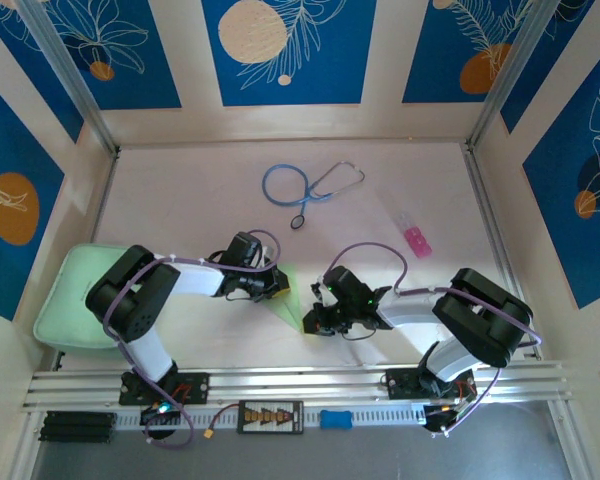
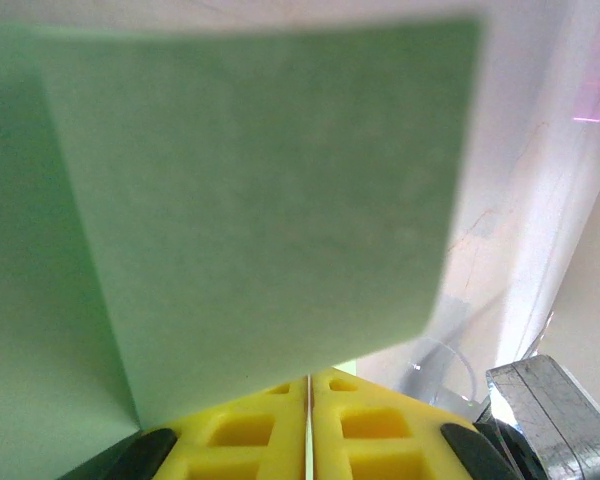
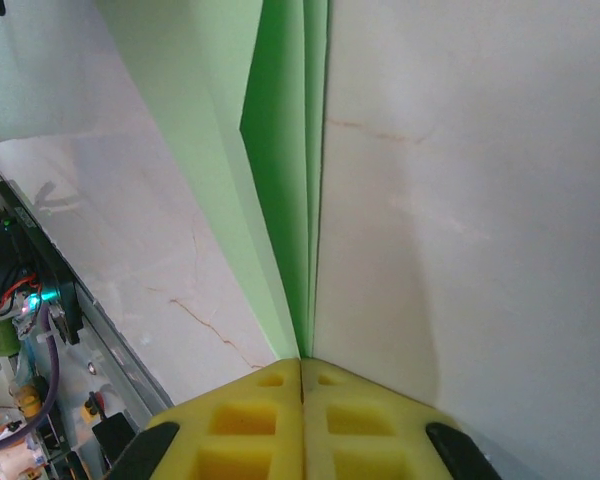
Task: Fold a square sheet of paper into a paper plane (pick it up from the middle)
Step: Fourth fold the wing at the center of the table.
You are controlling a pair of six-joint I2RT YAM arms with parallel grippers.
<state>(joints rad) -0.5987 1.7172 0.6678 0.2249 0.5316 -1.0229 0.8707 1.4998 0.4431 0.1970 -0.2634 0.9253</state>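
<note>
Robotics lab test booth: walled by blue floral panels (image 1: pixel 280 50), marble-look tabletop (image 1: pixel 200 190), aluminium rail (image 1: pixel 300 385) along near edge carrying arm bases (image 1: pixel 165 388), exposed circuit board (image 1: pixel 270 416), purple cables (image 1: pixel 375 248), stethoscope (image 1: pixel 290 185) lying on tabletop.

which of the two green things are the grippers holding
the thin folded paper, pinched by the left gripper and right gripper; the thick mint-green pad lies apart on the far left
</note>
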